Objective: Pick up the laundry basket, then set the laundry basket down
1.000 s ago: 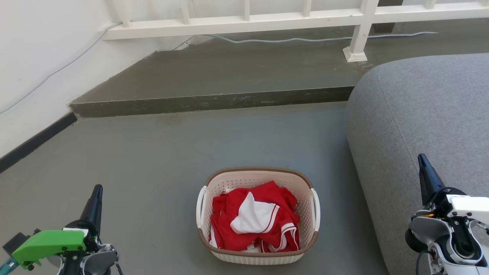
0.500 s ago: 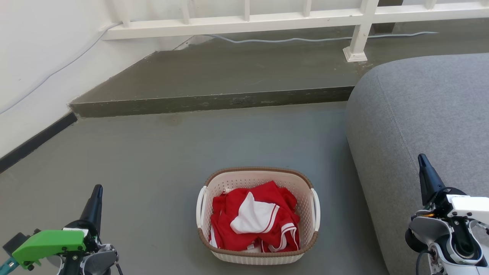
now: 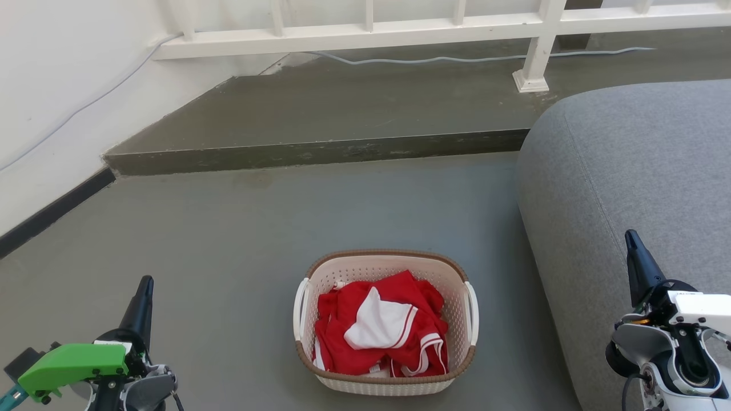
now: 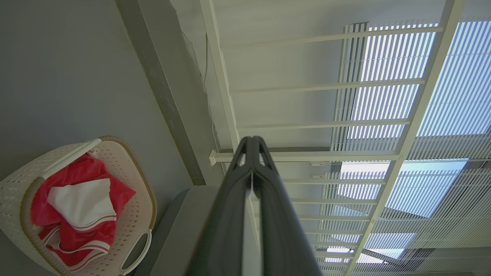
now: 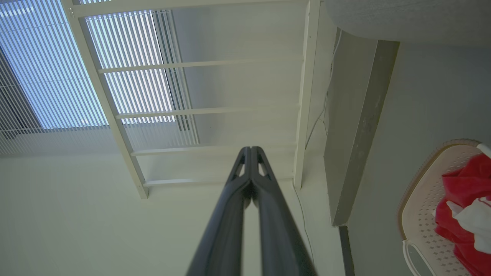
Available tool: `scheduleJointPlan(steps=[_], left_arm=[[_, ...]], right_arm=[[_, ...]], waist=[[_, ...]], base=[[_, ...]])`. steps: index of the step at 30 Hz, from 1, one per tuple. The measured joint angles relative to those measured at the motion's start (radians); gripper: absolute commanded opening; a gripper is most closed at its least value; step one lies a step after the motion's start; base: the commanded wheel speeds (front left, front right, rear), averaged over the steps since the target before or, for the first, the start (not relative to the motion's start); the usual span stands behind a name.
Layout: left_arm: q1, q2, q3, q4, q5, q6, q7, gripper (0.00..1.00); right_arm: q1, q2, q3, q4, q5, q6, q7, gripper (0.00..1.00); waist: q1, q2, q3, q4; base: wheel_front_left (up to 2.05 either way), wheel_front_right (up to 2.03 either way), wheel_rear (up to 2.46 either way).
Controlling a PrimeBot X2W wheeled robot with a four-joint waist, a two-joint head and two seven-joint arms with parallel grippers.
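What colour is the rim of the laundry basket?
Brown, woven-look rim on the cream-white laundry basket; clearest in the head view.

We lose the laundry basket [image 5: 420,214] past the right wrist view's edge at 4 o'clock, and its floor lies under red-and-white clothes [image 3: 380,328]. At 3 o'clock in the head view, the grey sofa [image 3: 628,171] runs off-frame.

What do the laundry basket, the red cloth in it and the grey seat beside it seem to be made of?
The laundry basket: probably moulded plastic, matte cream, given its regular punched holes; the brown rim looks woven but may be plastic too. The red cloth: soft fabric, crumpled into folds, with white trim. The grey seat: upholstered in matte, fine-textured cloth.
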Motion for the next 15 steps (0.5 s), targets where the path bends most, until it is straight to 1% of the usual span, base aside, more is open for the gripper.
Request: scheduleJointPlan(steps=[15], left_arm=[[0.0, 0.0, 0.0, 0.0, 0.0, 0.0, 0.0, 0.0]], right_arm=[[0.0, 0.001, -0.001, 0.0, 0.0, 0.0, 0.0, 0.0]], waist=[[0.0, 0.0, 0.0, 0.0]], base=[[0.0, 0.0, 0.0]])
